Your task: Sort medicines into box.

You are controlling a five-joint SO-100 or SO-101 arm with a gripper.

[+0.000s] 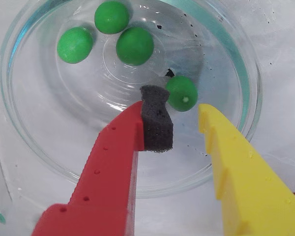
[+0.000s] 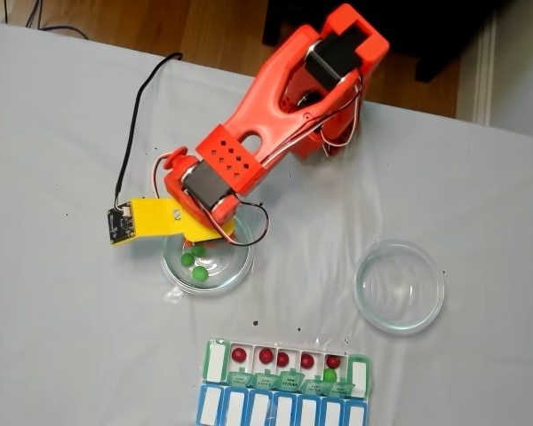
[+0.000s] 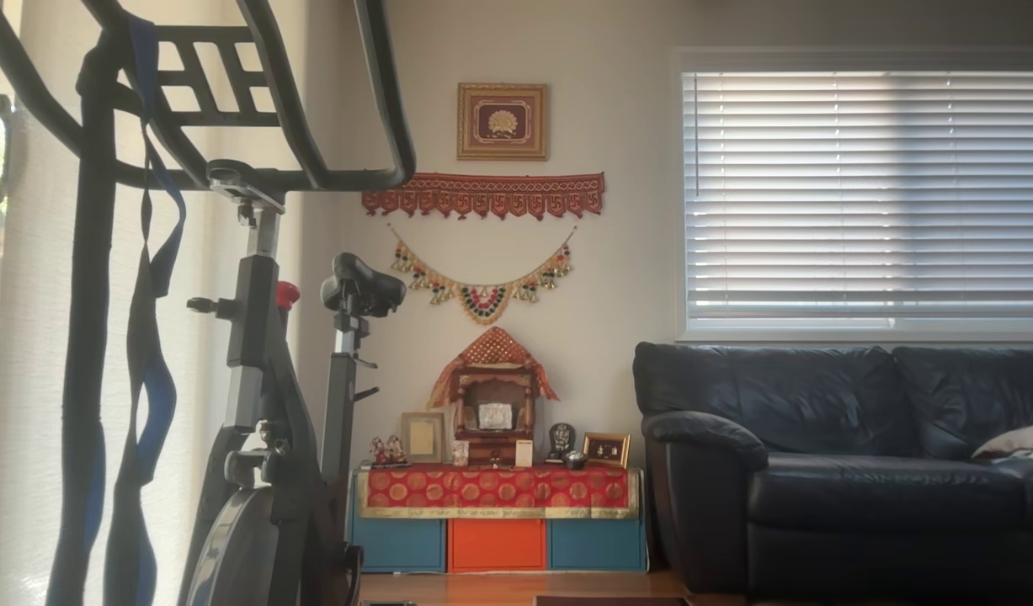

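- In the wrist view the gripper (image 1: 179,115) reaches in from 6 o'clock, its jaws set wide apart and holding nothing: a red finger (image 1: 113,162) with a dark foam pad (image 1: 156,120) on its tip, and a yellow finger (image 1: 236,167) to the right.
- Below it sits a clear glass dish (image 1: 34,142) on the white worktop (image 1: 280,29), holding four green balls.
- One green ball (image 1: 182,93) lies just past the foam pad, in the gap between the fingertips, towards 12 o'clock from the gripper; whether the pad touches it cannot be told.
- The other three green balls (image 1: 134,45) cluster at the dish's 11 o'clock side, two of them touching or nearly so.
- In the fixed view the orange arm (image 2: 275,124) comes down from 1 o'clock, and its gripper (image 2: 204,241) hangs over the same dish (image 2: 240,271), where green balls (image 2: 198,274) show by its 7 o'clock edge.
- A second glass dish (image 2: 426,311) stands well apart at 3 o'clock from the first.
- The box (image 2: 215,359) lies at 6 o'clock in the fixed view, its green row of lids open.
- Five dark red balls (image 2: 239,355) sit along its compartments, and one green ball (image 2: 330,374) lies near the right end.
- A blue row (image 2: 275,410) adjoins the box at its 6 o'clock side.
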